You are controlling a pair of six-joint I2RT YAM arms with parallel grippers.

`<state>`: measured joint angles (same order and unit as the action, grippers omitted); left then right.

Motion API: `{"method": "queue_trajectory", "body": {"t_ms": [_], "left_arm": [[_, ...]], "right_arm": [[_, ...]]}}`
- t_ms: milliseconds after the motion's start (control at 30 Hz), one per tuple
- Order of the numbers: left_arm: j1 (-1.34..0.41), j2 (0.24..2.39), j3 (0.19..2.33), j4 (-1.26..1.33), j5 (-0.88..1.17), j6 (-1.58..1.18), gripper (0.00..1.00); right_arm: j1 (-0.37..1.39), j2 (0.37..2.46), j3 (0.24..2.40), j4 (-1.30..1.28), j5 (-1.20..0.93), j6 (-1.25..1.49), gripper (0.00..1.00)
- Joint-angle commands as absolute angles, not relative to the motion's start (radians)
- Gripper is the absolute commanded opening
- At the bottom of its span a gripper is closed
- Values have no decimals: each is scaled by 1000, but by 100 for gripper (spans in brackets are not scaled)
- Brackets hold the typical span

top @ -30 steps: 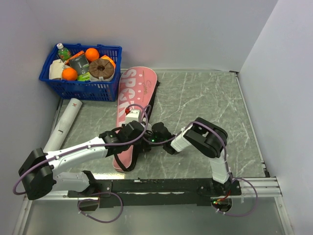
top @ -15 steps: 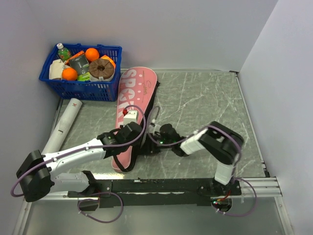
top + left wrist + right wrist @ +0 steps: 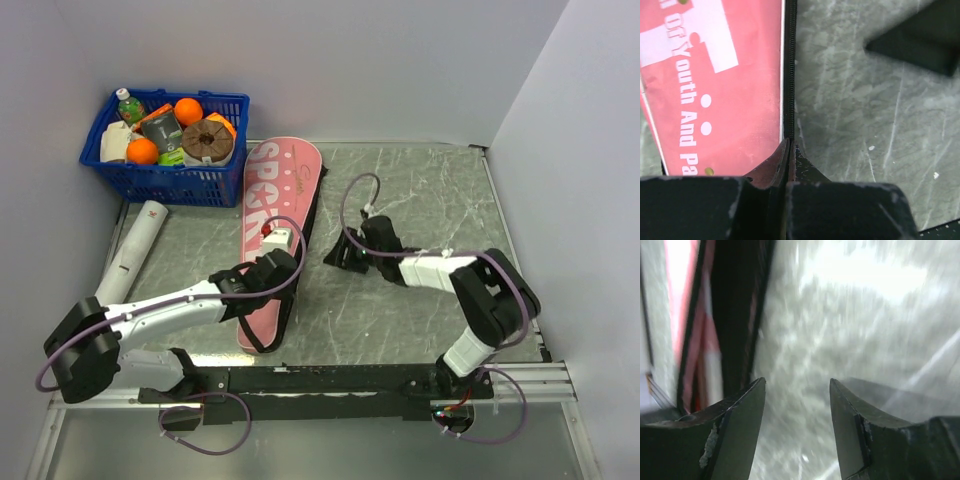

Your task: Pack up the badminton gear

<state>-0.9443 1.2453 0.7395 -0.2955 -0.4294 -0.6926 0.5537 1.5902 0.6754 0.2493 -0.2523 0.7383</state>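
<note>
Tabletop of grey marble pattern carries the pink racket bag, which lies lengthways down the middle, its rounded head just beside the blue basket and its narrow end toward the arm bases. The white tube lies well apart from the bag, along the left wall and outside it, so it is not yet packed. No rackets or shuttlecocks show, and I cannot tell whether they are inside. The step in hand looks like running the zipper along the bag's right edge. Doing it well would mean drawing straight along the line of teeth, staying low so the fabric does not lift or bunch. The free arm could pin the bag so it does not slide on the smooth top. The left gripper sits right on that zipper line with its fingers pressed together. Whether they pinch the pull or only fabric is hidden. The right gripper hangs over bare table just beside the bag's dark edge, fingers well apart with nothing between them and touching nothing.
</note>
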Motion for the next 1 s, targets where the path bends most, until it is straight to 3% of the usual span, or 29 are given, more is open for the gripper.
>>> {"method": "queue_trajectory", "body": {"t_ms": [0,600,967], "left_arm": [[-954,1275,735,-196,-344,-690,2],[-1061,1350,661,-124,-284,-775,1],[-1091,1341,641,-136,-294,-802,1]], "right_arm": [[499,1673,851,245,-228,739,63],[371,2178,1366,302,-376,792,69],[364,2368,1611,245,-440,877,66]]}}
